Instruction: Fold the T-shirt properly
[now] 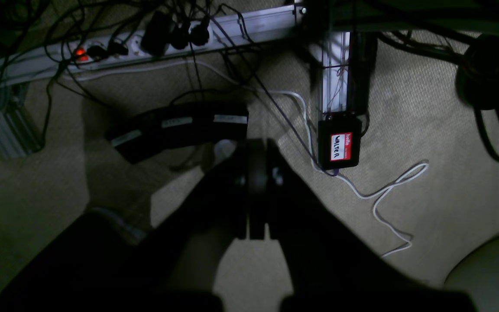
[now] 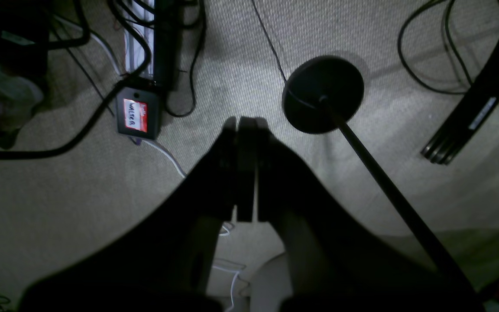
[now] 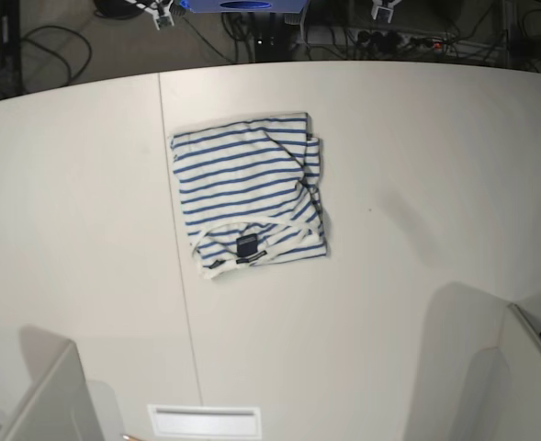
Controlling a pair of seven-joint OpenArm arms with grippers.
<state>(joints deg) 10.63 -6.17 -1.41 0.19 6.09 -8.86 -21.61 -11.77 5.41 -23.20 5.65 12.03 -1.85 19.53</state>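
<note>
Striped T-shirt (image 3: pixel 249 195) lies folded on the desk (image 3: pixel 417 165); with both tools (image 1: pixel 256 190) (image 2: pixel 246 173) closed and empty, square its ragged right edge.

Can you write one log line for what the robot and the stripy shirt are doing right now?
T-shirt: folded, lying on table | left gripper: shut, empty, over carpet | right gripper: shut, empty, over carpet
</note>
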